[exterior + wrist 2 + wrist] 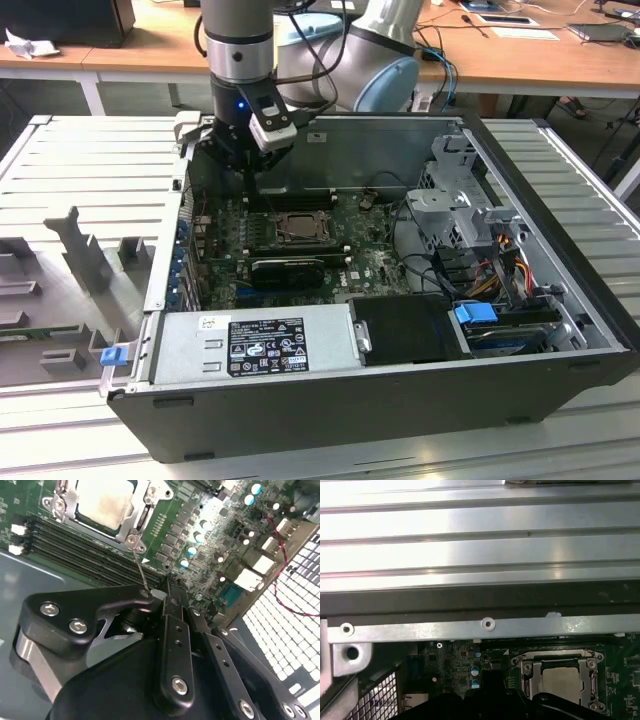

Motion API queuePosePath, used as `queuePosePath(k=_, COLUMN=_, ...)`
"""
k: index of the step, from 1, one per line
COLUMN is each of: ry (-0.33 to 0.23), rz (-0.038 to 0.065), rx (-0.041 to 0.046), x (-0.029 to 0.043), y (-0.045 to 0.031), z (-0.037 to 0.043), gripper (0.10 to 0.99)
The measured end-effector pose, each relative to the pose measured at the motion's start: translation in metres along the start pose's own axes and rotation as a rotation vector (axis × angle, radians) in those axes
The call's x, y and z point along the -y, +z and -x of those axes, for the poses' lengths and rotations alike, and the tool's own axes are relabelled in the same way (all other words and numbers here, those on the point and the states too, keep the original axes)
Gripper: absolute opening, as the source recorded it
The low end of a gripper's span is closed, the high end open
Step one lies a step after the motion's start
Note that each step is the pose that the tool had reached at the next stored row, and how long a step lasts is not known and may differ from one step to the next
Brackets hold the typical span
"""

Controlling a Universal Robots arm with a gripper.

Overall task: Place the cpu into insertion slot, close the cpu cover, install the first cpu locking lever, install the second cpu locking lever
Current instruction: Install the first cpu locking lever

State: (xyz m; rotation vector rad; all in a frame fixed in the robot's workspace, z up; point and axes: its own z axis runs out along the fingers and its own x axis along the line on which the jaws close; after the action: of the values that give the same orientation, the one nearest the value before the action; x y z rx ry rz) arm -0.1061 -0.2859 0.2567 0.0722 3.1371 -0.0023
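The cpu (102,502) lies pale and square in the insertion slot (298,226) on the green motherboard. The silvery cpu cover (136,516) is folded down flat around it, with the chip showing through its cut-out. In the first wrist view the cpu (563,681) again sits under the cover (526,673). A thin wire locking lever (140,567) stands up from the socket's corner, and its free end reaches my gripper (169,592). The gripper is shut; I cannot tell whether it pinches the wire or only touches it. In the exterior view the gripper (248,178) hangs just behind the socket, toward the exterior view's left.
Long black memory slots (75,545) run beside the socket. The case's metal wall (485,625) rises close behind the gripper. A power supply (255,345) and a drive cage (460,215) with cables fill the case's front and the exterior view's right. Grey trays lie outside on the exterior view's left.
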Motion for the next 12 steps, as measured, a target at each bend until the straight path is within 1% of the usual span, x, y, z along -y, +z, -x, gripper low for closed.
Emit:
queuePosePath(k=2, ry=0.0, rz=0.0, rx=0.0001, x=-0.0004, y=0.0001, z=0.0088, gripper=0.106)
queuePosePath(k=3, ry=0.0, rz=0.0, rx=0.0001, x=-0.0007, y=0.0002, z=0.0148, gripper=0.106)
queuePosePath(k=7, ry=0.0, rz=0.0, rx=0.0, x=-0.0016, y=0.0005, z=0.0289, gripper=0.106)
queuePosePath(k=9, ry=0.0, rz=-0.001, rx=-0.0001, x=-0.0023, y=0.0012, z=0.0404, gripper=0.106)
queuePosePath(k=10, ry=0.0, rz=0.0, rx=-0.0003, x=-0.0024, y=0.0014, z=0.0434, gripper=0.106)
queuePosePath(k=11, ry=0.0, rz=0.005, rx=-0.0006, x=-0.0025, y=0.0016, z=0.0459, gripper=0.106)
queuePosePath(k=12, ry=0.0, rz=0.017, rx=-0.001, x=-0.0026, y=0.0019, z=0.0473, gripper=0.106)
